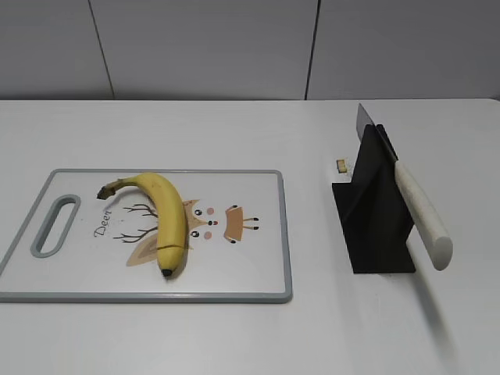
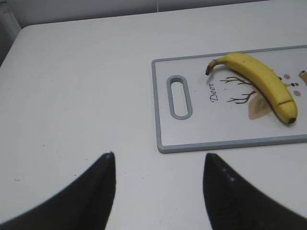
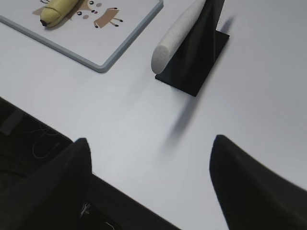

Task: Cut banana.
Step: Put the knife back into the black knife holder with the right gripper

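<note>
A yellow banana [image 1: 166, 215] with a brown stem and black tip lies on a white cutting board [image 1: 250, 273] with a grey rim and a deer drawing. It also shows in the left wrist view [image 2: 261, 79] and the right wrist view [image 3: 57, 10]. A knife [image 1: 418, 207] with a white handle rests slanted in a black stand [image 1: 375, 226]; its handle shows in the right wrist view [image 3: 175, 36]. My left gripper [image 2: 158, 158] is open and empty over bare table, left of the board. My right gripper [image 3: 151, 143] is open and empty near the table's front edge. Neither gripper shows in the exterior view.
The board [image 2: 220, 141] has a grey handle slot [image 2: 179, 96] at its left end. A small tan object [image 1: 341, 165] lies behind the stand. The table's front edge [image 3: 120, 187] runs beneath my right gripper, with dark floor and cables below.
</note>
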`<control>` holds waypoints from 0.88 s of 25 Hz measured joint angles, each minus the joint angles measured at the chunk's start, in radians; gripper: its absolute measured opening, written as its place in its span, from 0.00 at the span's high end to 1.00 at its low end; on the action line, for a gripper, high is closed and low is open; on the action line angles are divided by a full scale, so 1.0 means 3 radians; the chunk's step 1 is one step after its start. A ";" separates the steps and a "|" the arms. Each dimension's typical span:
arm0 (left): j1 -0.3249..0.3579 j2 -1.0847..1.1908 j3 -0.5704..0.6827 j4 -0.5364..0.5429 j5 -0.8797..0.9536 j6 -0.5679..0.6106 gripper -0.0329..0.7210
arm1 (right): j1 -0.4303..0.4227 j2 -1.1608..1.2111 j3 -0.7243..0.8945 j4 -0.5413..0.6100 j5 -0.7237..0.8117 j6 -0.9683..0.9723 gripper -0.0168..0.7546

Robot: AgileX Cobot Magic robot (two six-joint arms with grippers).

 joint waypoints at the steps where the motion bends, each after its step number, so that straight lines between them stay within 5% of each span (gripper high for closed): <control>1: 0.0000 0.0000 0.0000 0.0000 0.0000 0.0000 0.22 | 0.0000 -0.0007 0.0000 0.0000 0.0000 0.0000 0.21; 14: 0.0000 0.0000 0.0000 0.0001 0.0000 0.0000 0.22 | -0.0065 -0.0480 0.0008 0.0086 -0.0004 0.0000 0.21; 22: 0.0000 0.0000 0.0000 0.0001 0.0000 0.0000 0.22 | -0.0975 -0.0480 0.0008 0.0176 -0.0008 0.0000 0.21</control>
